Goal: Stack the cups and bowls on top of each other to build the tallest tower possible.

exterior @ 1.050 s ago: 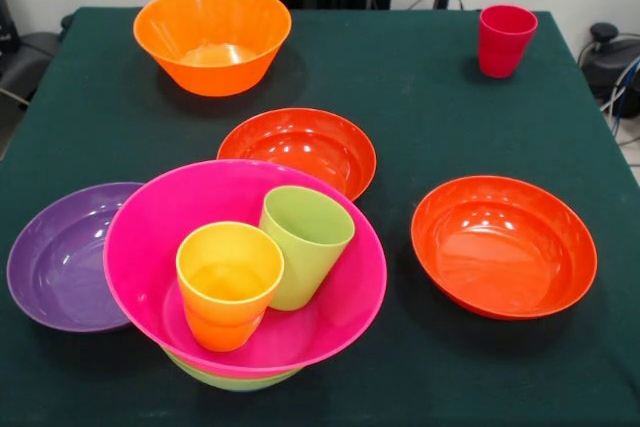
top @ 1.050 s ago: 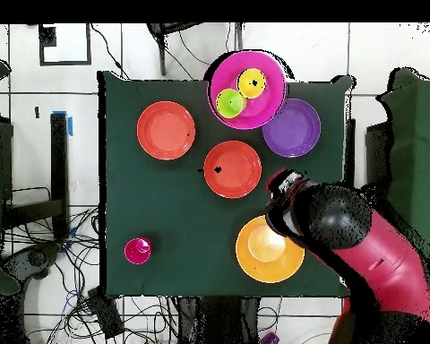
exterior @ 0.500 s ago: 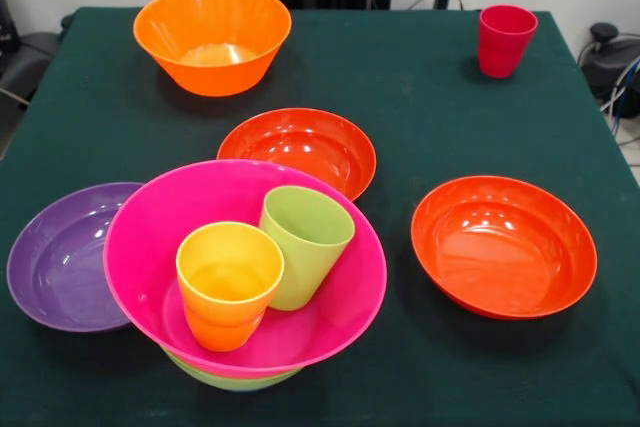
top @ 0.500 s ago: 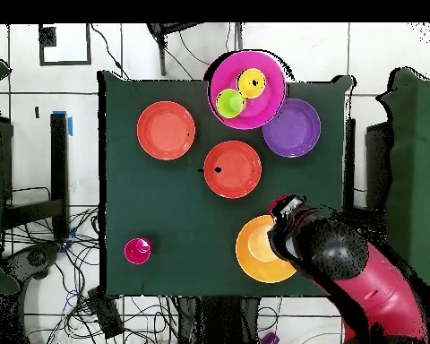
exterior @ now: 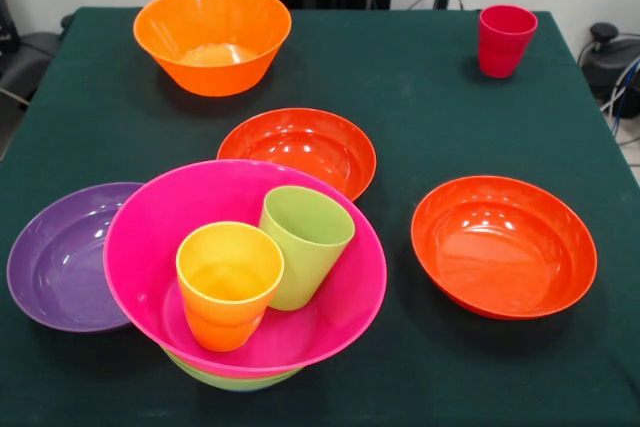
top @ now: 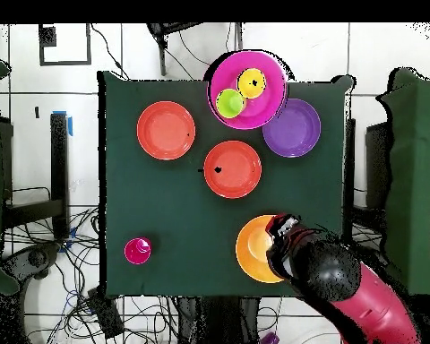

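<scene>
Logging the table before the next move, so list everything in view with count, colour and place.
Magenta bowl: one, front of the table, nested on the green bowl, overlapping the purple one's rim.
Green bowl: one, lime, under the magenta bowl, only its bottom edge shows.
Yellow-orange cup: one, upright inside the magenta bowl.
Lime green cup: one, inside the magenta bowl beside the yellow-orange cup.
Purple bowl: one, front left in the front view.
Red-orange bowls: two, one mid-table, one to its right.
Orange bowl: one, deep, far left corner.
Red cup: one, far right corner, alone.
Table: one, dark green cloth.
Arm: red and black.
Gripper: over the orange bowl's edge in the overhead view.
</scene>
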